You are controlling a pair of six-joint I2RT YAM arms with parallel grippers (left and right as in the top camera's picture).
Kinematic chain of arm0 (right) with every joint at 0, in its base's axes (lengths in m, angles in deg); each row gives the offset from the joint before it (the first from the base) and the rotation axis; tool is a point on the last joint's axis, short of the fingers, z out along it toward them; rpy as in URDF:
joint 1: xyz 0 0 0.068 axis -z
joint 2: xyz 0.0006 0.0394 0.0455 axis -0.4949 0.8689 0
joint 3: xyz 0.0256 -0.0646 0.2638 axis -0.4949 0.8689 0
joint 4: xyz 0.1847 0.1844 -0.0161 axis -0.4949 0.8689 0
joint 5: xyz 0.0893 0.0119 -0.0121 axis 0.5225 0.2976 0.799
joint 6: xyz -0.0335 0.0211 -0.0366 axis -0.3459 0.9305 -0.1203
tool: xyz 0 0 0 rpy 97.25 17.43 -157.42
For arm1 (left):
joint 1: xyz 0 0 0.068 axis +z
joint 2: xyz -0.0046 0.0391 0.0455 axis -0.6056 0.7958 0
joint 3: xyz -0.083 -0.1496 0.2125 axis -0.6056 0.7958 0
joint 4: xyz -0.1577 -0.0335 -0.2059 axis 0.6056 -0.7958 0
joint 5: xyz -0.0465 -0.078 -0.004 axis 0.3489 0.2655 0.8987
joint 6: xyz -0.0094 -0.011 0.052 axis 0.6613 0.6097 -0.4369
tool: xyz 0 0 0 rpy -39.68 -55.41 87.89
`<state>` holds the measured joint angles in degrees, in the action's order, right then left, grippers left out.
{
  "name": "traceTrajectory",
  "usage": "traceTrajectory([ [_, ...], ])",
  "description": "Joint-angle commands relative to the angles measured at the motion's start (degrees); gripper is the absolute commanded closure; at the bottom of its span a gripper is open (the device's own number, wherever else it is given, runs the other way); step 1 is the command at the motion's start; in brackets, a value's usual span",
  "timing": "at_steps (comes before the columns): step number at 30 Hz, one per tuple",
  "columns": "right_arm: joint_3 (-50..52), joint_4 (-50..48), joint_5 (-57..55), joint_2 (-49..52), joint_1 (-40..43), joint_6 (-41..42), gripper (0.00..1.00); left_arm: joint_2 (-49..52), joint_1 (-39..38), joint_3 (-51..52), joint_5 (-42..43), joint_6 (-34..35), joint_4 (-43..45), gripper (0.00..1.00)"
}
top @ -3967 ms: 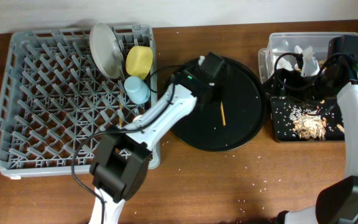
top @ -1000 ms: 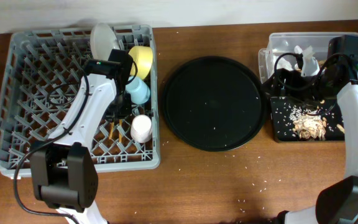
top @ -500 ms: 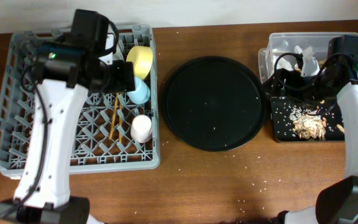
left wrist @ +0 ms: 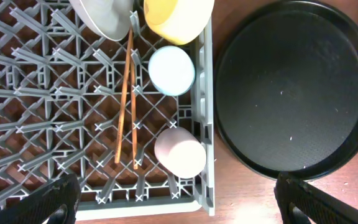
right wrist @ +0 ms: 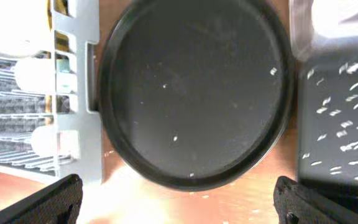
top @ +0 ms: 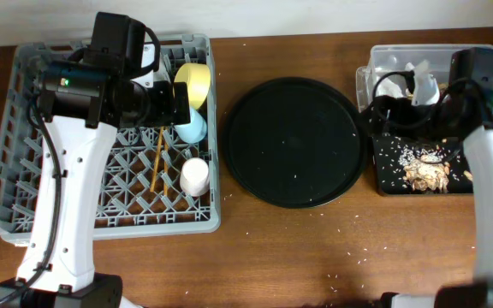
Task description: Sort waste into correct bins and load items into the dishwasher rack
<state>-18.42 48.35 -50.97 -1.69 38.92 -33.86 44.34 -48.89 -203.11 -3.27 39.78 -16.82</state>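
Shows both sets of jaws spread wide, empty: left gripper (left wrist: 178,208) above the dishwasher rack (left wrist: 30,124), right gripper (right wrist: 179,205) facing the round black tray (right wrist: 194,93). Finds chopsticks (left wrist: 127,106) flat on the lattice, pale pink cup (left wrist: 180,152) and light blue cup (left wrist: 172,70) just beside, yellow bowl (left wrist: 176,18) and plate (left wrist: 101,15) at the rack edge. Judges chopsticks light, stiff, thin, prone to roll; best pinched mid-length, both together. Judges cups hard, smooth; best gripped at the rim. Reads no brand, label or writing.

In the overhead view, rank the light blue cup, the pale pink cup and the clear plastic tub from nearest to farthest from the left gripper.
1. Light blue cup, beside the left gripper.
2. Pale pink cup, lower in the picture.
3. Clear plastic tub, far right.
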Motion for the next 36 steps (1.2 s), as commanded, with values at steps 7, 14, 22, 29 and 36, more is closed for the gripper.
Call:
traceTrajectory([
  [7,35.5,-46.6,-20.3,-32.8,-14.6,-4.9,0.02,-0.2,0.0,-0.5,0.6,-0.5,0.1,0.01],
  [14,74.7,-70.3,-15.9,-62.8,-14.6,-5.0,0.02,-0.2,0.0,-0.5,0.6,-0.5,0.1,0.01],
  [22,88.6,-72.2,-16.2,-79.8,-14.6,-5.0,0.01,-0.2,0.0,-0.5,0.6,-0.5,0.1,0.01],
  [29,88.6,-64.1,-19.1,-86.0,-14.6,-4.9,0.01,-0.2,0.0,-0.5,0.6,-0.5,0.1,0.01],
  [36,88.6,-64.2,-19.1,-86.0,-14.6,-4.9,0.01,-0.2,0.0,-0.5,0.6,-0.5,0.2,0.01],
])
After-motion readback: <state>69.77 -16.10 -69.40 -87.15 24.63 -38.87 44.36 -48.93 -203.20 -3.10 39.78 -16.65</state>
